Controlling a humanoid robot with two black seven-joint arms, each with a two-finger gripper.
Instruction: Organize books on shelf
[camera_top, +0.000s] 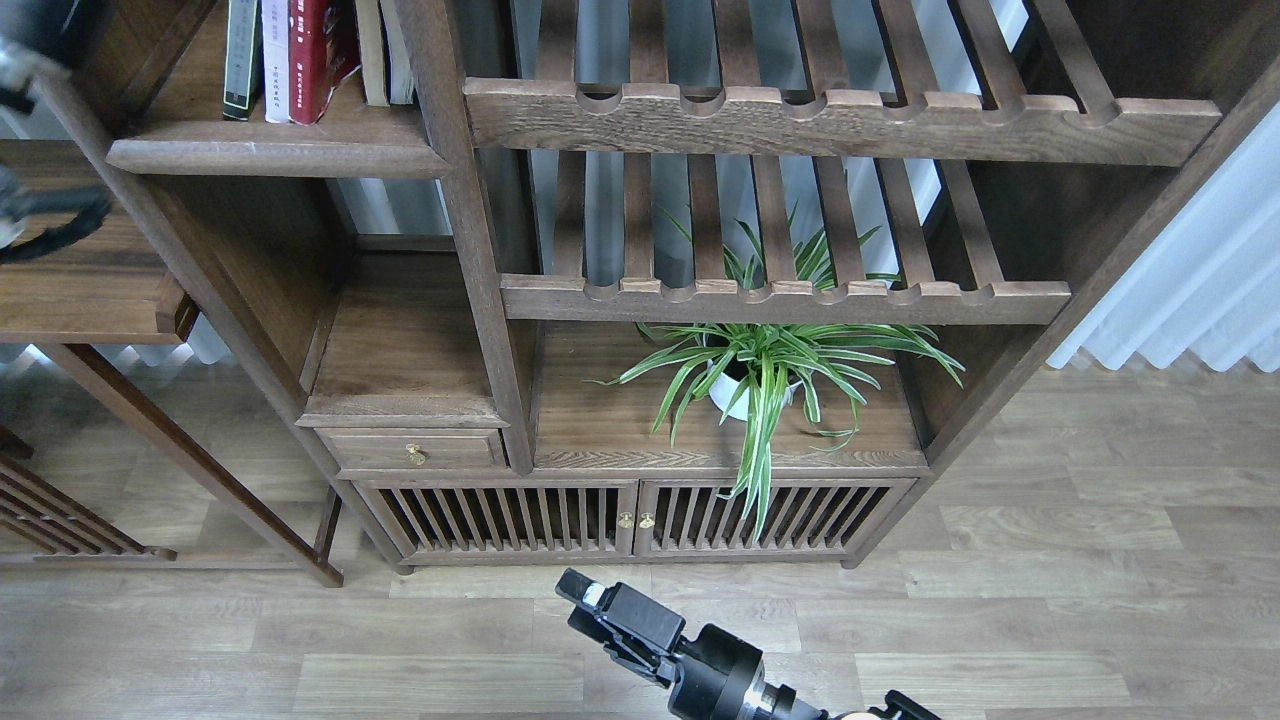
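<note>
Right gripper (600, 610) sits lowest in the head view, over the plank floor (1050, 560), holding nothing. It is a boxy black matte block seen from the side, and I cannot tell whether the fingers are open or closed. Left gripper: only dark blurred bits at the left edge, not clear enough to call it in view, so its state is unknown.

Books stand far up and to the left of the right fingers, well apart from them, upright on the shelf (280, 158), which is a solid dark-brown board with a thick rounded front lip. Black-grey book (241, 60) is leftmost, white book (276, 60) is touching it, and red book (318, 55) comes next, its glossy cover bowing out a little at the lower corner. Just right of these, two pale spines (385, 50) lean slightly; tops are all cropped by the frame.

Judgement: task looks mostly or fully done, with all three books already on the shelf, spines out and grouped. What's possibly left is squaring up the red book and the leaning pale ones.

Above the right fingers stands a walnut bookcase (480, 300) of coarse open-grained wood. It has slatted racks with notched front rails (830, 115), a small drawer with a brass knob (416, 455) and slatted cabinet doors (630, 520). Spider plant (770, 370) with striped strap leaves sits in a white pot, up and right of the fingers.
</note>
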